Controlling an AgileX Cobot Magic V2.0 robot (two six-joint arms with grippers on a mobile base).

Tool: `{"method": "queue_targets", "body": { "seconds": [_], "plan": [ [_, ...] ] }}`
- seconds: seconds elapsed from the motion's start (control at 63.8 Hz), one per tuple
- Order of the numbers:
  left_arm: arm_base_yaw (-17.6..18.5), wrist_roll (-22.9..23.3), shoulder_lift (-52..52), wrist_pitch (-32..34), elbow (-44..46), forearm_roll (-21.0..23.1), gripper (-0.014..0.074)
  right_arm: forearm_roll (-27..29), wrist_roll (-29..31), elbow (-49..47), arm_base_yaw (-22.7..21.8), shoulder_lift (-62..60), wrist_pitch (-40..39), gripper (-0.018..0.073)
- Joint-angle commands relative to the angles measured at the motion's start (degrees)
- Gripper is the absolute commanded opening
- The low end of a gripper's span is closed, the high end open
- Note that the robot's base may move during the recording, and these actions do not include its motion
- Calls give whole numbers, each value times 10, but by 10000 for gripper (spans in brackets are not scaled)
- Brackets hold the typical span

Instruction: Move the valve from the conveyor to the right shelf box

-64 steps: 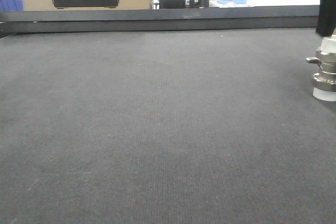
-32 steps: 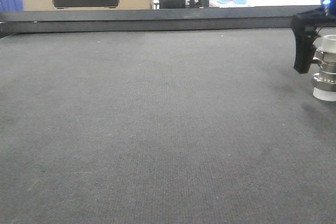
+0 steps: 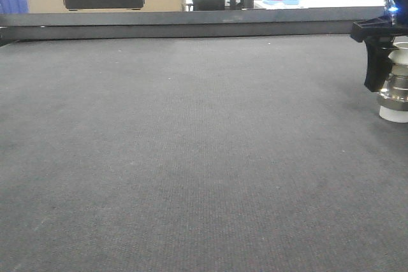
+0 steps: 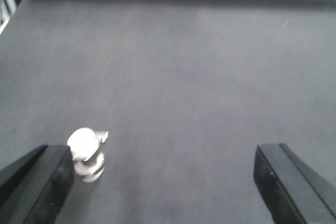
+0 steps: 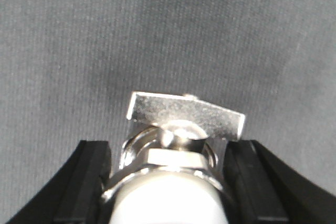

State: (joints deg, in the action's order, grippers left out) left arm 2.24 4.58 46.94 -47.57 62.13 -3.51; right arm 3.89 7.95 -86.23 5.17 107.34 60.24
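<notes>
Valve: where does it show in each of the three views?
Front view: valve at far right edge, above mid-height.
Left wrist: another valve lower left, upright.
Right wrist: valve bottom centre, between the right tool's fingers.
Shared landmark: the grey woven conveyor beneath it.

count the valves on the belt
2. One valve stands upright on the conveyor, far right in the front view, between the fingers of the right gripper. The other stands at the left, seen only in the left wrist view.

We find the dark grey woven conveyor belt (image 3: 191, 157) open through the middle, with another valve on its left part; at its right edge the stubby silvery white-capped valve (image 3: 395, 90) stands between the fingers of the black right gripper (image 5: 169, 182).
</notes>
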Motion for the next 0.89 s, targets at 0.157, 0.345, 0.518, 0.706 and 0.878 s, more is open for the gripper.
{"method": "queue_targets", "body": {
  "seconds": [0.157,0.345,0.518,0.706,0.878],
  "plan": [
    [-25,-31,170,-185,158,-43,599,15,4,37,0,-101,-45,-154],
    [-81,-71,294,-205,234,-32,599,44,4,112,2,-186,-86,-154],
    [-140,-137,382,-219,279,22,599,56,4,177,14,-250,-111,-154],
    [-165,-182,469,-192,285,28,599,57,4,207,40,-301,-117,-154],
    [-165,-190,533,-162,285,38,599,59,4,207,61,-322,-117,-154]
  ]
}}
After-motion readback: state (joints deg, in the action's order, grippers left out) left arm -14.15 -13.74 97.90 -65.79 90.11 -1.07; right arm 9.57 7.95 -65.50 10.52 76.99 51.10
